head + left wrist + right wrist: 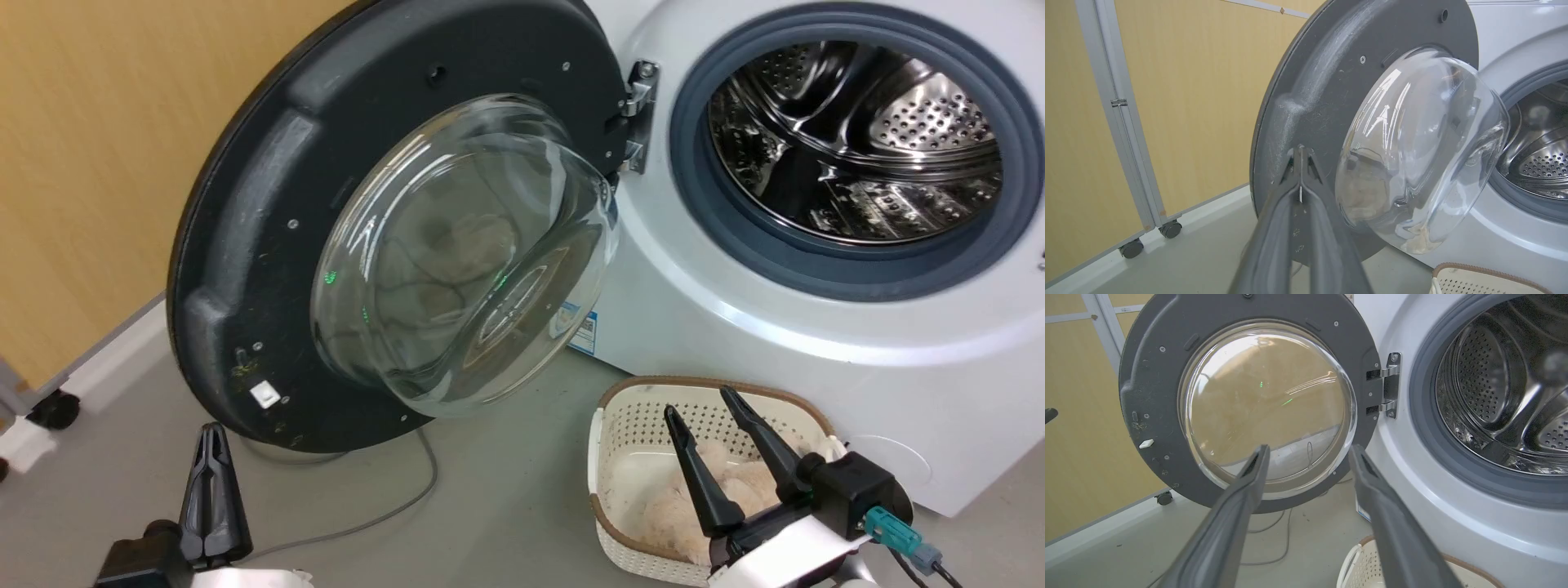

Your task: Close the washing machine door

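One hinge (641, 98) carries the washing machine door (269, 245), swung wide open off the left of the washing machine (735, 327), glass bowl (457, 261) facing us, its free rim just ahead of our left gripper (214, 433), fingers pressed together, which we judge nearer than our right gripper (698, 402), fingers spread above the laundry basket (620, 404).

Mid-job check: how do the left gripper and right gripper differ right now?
The left gripper has its fingers pressed together; the right gripper has them spread apart. The left gripper points at the lower outer rim of the open washing machine door; the right gripper is over the laundry basket. Both have long dark fingers and hold nothing.
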You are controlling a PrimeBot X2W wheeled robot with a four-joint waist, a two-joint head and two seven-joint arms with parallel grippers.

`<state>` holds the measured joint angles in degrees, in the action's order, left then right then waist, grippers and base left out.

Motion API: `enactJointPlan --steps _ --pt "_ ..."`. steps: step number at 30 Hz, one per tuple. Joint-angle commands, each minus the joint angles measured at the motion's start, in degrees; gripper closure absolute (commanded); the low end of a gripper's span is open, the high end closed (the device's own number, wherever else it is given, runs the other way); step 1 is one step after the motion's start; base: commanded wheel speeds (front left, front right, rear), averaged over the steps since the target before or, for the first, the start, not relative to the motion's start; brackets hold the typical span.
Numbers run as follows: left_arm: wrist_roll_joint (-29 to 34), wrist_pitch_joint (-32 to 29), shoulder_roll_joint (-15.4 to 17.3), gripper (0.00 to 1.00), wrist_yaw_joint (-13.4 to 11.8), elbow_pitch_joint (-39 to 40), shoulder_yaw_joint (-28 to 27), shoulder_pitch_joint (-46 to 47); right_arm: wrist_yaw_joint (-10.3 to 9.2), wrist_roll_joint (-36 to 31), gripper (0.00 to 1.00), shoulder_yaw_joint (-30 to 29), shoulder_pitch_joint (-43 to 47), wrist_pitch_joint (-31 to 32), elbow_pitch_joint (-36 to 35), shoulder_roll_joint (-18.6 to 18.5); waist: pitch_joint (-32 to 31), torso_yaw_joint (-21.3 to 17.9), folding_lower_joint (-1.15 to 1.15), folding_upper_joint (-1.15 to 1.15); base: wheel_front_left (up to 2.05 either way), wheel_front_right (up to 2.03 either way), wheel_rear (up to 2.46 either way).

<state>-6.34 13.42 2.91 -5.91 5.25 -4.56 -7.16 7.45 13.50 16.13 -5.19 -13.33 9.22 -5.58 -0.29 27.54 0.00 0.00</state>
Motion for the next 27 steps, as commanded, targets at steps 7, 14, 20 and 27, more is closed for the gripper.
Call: enactJointPlan --steps 7,14,20,27 --pt "-2.04 1.42 0.57 1.0 1.17 2.09 -3.82 1.01 0.03 1.26 0.0 0.87 -0.38 -1.51 0.29 -0.57 0.35 2.22 0.0 0.0 0.0 0.0 0.0" --pt "-8.96 1.23 9.7 1.0 10.54 -3.68 -10.17 13.43 0.03 0.17 0.0 -1.58 1.68 -1.67 -1.85 -1.44 4.03 2.81 0.0 0.0 0.0 0.0 0.0" --pt "-18.07 -2.58 16.54 1.0 12.32 -15.64 -14.55 25.24 0.03 -0.81 0.0 -1.72 1.26 -1.67 -2.77 -2.12 7.21 1.14 0.0 0.0 0.0 0.0 0.0" --pt "-31.45 -10.79 20.5 1.0 13.06 -27.43 -19.24 34.53 0.03 -1.63 0.0 -1.63 -0.56 -1.67 -2.5 -2.54 9.35 -1.01 0.0 0.0 0.0 0.0 0.0"
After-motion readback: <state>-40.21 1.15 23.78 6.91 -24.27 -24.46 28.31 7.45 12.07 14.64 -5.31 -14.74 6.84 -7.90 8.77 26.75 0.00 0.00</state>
